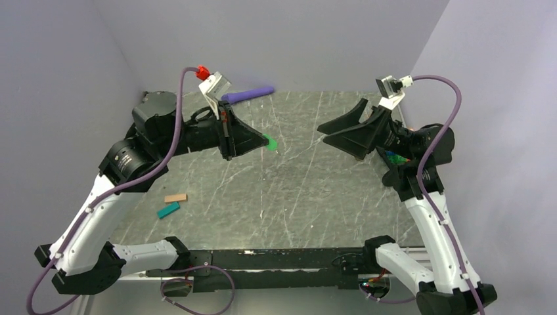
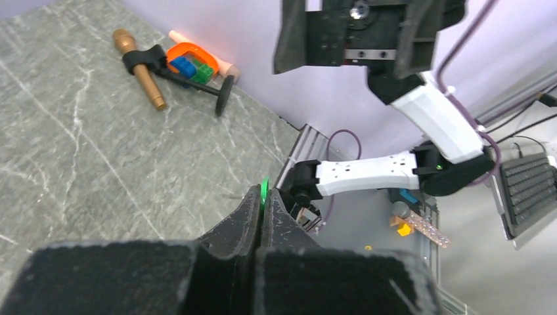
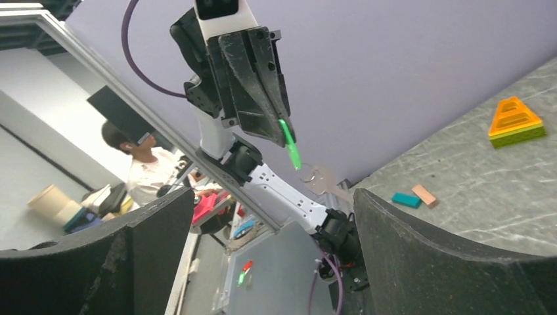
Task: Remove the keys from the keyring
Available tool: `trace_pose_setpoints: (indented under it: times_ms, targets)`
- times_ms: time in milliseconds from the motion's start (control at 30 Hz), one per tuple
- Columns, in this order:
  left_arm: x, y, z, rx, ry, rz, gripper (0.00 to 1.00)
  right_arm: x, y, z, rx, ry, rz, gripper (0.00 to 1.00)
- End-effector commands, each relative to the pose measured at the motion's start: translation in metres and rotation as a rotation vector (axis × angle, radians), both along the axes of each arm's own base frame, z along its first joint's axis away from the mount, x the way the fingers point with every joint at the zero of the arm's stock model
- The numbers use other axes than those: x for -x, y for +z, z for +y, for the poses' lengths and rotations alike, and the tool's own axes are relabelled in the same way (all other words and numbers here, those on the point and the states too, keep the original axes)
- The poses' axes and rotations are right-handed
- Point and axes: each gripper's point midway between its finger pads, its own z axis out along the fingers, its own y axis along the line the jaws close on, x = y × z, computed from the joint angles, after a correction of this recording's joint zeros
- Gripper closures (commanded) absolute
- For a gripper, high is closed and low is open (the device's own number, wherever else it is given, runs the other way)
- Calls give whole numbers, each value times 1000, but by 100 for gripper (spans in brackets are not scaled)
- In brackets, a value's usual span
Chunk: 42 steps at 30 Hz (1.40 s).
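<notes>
Grey marbled surface (image 1: 263, 197), lavender walls. Pinching the keys (image 1: 270, 142) in closed left end effector (image 1: 261, 140), aloft above mid-surface, with keyring (image 3: 309, 174) dangling beneath. Facing it with right end effector (image 1: 323, 131) spread wide, empty. Likely needing a grip on the ring alone, then sliding apart gently.

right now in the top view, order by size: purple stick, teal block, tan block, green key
1. purple stick
2. teal block and tan block, about alike
3. green key, partly hidden

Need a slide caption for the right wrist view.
Left gripper, shut on the green key with the keyring dangling below, framed by the open right gripper.
</notes>
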Motion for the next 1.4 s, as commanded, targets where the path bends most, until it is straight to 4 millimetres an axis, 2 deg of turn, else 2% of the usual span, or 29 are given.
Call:
trace_pose_setpoints:
  times_ms: [0, 300, 567, 900, 1133, 1367]
  targets:
    - [25, 38, 3, 96, -89, -53, 100, 11, 19, 7, -51, 79, -66, 6]
    - [41, 73, 3, 182, -162, -111, 100, 14, 18, 37, -78, 197, -38, 11]
    - [46, 82, -1, 190, -209, -129, 100, 26, 18, 67, -92, 308, -27, 19]
    - [47, 87, 0, 202, -210, -140, 100, 41, 23, 87, -146, 419, -25, 24]
    - [47, 90, 2, 215, -198, -148, 100, 49, 27, 95, -178, 461, -30, 37]
    - [45, 92, 4, 224, -179, -160, 100, 53, 28, 102, -196, 492, -21, 55]
